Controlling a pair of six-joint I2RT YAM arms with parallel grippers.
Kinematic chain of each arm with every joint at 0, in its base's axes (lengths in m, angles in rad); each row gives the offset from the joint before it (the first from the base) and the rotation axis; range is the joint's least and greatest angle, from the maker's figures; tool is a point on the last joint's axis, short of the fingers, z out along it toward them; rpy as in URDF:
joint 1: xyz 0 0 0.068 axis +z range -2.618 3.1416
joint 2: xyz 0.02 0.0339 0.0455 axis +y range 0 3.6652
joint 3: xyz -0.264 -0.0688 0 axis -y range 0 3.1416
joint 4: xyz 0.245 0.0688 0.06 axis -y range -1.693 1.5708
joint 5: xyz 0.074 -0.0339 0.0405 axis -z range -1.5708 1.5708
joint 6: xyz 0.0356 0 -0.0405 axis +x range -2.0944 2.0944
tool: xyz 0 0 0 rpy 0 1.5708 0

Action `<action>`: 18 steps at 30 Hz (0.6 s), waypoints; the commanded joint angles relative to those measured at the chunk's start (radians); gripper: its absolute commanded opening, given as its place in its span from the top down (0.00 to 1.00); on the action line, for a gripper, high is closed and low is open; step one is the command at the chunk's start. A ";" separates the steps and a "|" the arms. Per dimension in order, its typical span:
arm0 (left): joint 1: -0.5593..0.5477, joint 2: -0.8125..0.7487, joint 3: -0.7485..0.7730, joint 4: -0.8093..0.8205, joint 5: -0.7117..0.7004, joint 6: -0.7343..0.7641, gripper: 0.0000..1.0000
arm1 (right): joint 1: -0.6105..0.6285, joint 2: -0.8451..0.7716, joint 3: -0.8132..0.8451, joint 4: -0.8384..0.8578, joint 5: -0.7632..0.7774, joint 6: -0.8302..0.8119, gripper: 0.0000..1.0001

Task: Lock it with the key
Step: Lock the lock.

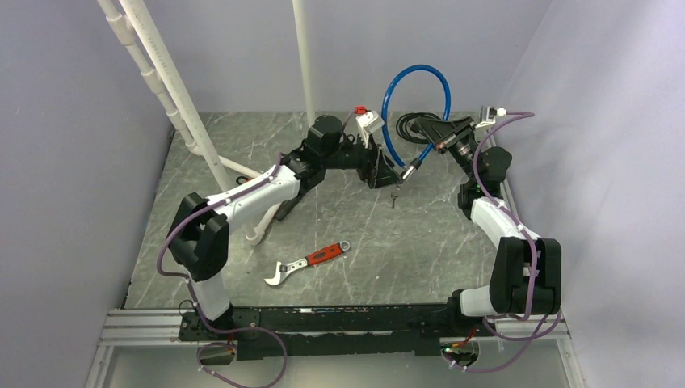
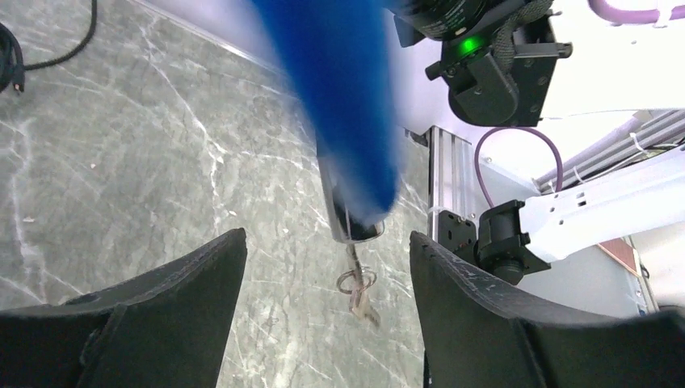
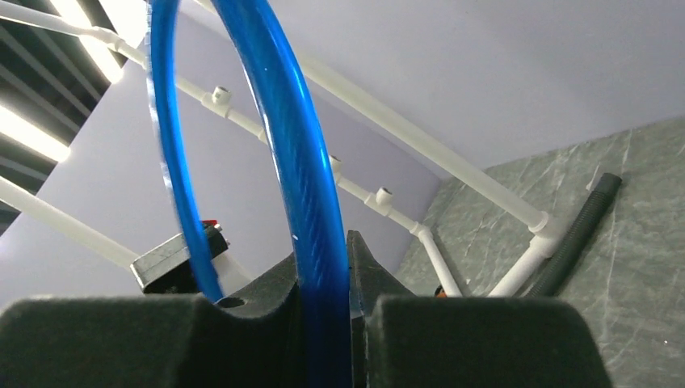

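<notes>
Holding the blue cable lock (image 3: 300,162) aloft in a clenched grasp, the right gripper (image 3: 323,271) presents the key (image 2: 361,297), dangling from the lock's end above the table (image 2: 121,162), to the left gripper (image 2: 327,242), its 2 fingers spread wide.

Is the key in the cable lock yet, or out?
In: the key sticks out of the cable lock end, its ring dangling below.
</notes>
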 commanded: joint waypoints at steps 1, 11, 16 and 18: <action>0.016 -0.087 -0.026 0.099 0.011 -0.001 0.22 | -0.010 -0.025 0.047 0.129 -0.004 0.038 1.00; 0.012 -0.088 -0.078 0.162 0.056 -0.130 0.32 | -0.028 -0.024 0.084 0.132 0.009 0.075 1.00; -0.007 -0.056 -0.076 0.212 0.055 -0.209 0.32 | -0.030 -0.020 0.099 0.129 0.006 0.079 1.00; -0.007 -0.038 -0.065 0.244 0.070 -0.251 0.32 | -0.030 -0.016 0.105 0.129 0.006 0.080 1.00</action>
